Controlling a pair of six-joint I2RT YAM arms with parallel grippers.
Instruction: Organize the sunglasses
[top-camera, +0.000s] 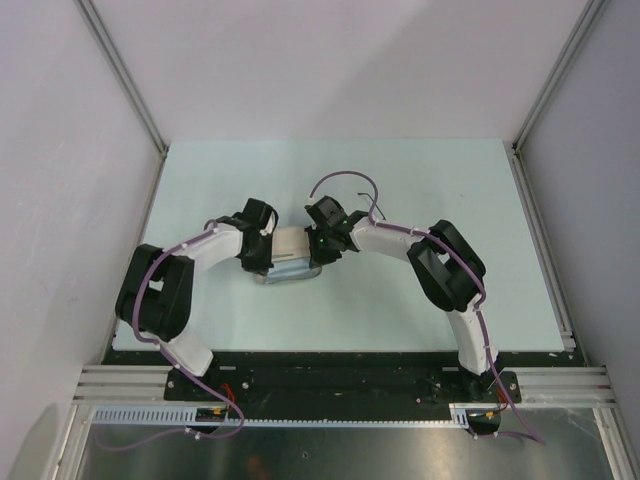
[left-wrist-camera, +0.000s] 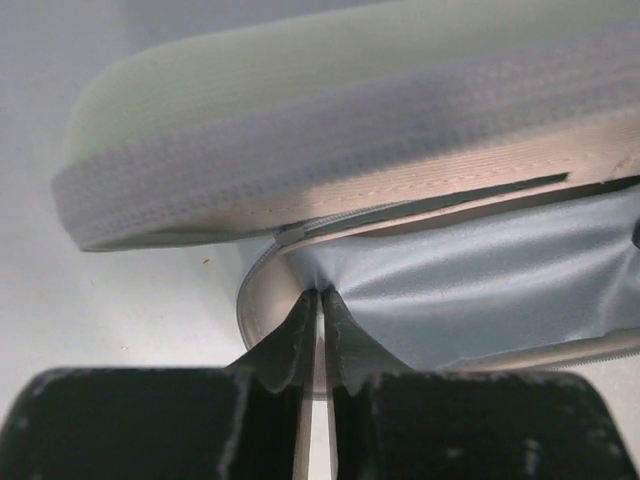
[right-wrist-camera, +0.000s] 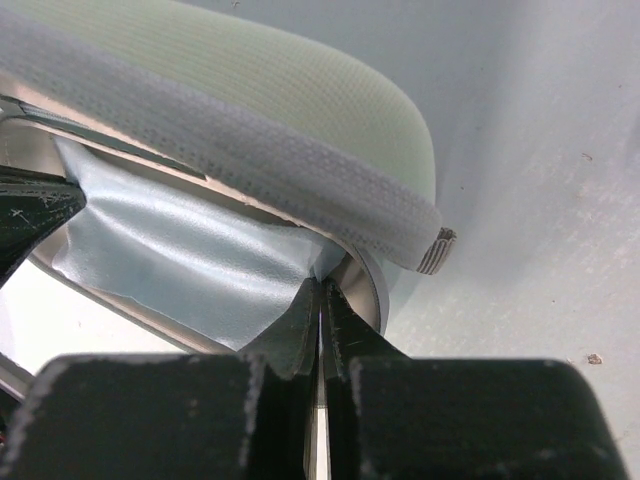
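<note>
The sunglasses are mostly hidden. A beige case lies mid-table between my two grippers, its lid wide open behind the lower shell. A light-blue cloth fills the mouth of the case. My left gripper is at the case's left end, shut on a pinch of the cloth's edge. My right gripper is at the right end, also shut on the cloth at the rim.
The case sits on a pale green table walled by white panels on three sides. A metal rail runs along the right edge. A purple cable loops above the right wrist.
</note>
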